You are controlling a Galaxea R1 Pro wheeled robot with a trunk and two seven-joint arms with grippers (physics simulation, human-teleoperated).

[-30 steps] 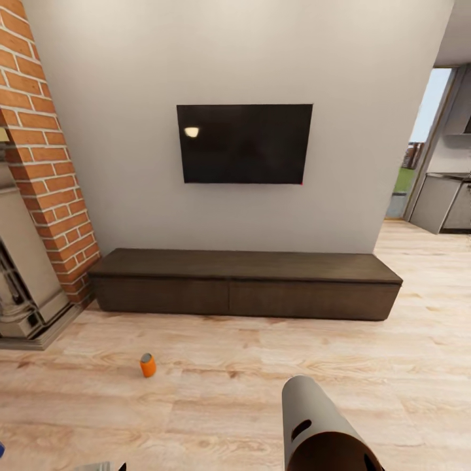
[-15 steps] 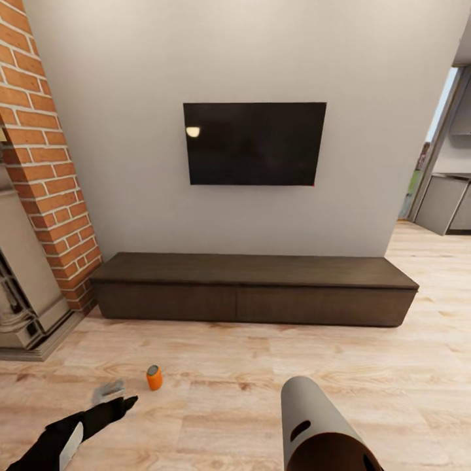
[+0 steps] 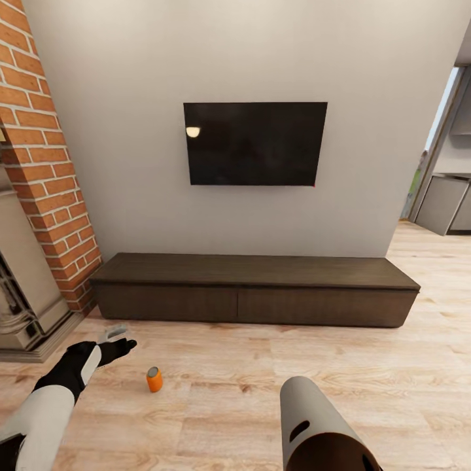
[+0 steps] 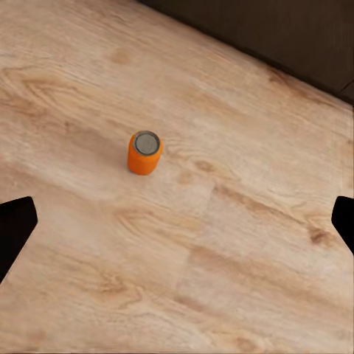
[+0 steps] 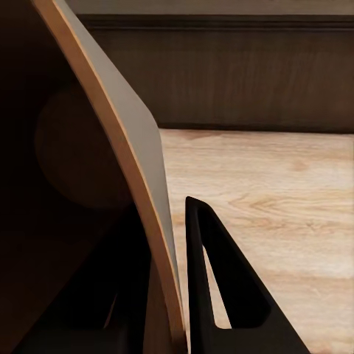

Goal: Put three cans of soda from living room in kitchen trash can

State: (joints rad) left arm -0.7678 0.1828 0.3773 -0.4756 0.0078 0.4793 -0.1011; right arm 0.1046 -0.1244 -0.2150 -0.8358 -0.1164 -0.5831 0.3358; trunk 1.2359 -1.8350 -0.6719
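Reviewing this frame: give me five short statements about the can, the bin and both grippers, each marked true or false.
1. The orange can stands upright on the plank floor. True.
2. The left gripper is shut on the can. False: it is open, apart from the can.
3. The right gripper pinches the trash can by its rim. True.
4. The can lies inside the trash can. False: it is on the floor.
5. A black TV hangs above a dark low cabinet. True.

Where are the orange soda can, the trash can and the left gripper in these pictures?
orange soda can [image 4: 144,153]: left wrist view, side.
trash can [image 3: 302,405]: head view, outer wall.
left gripper [image 3: 118,341]: head view, fingertips.
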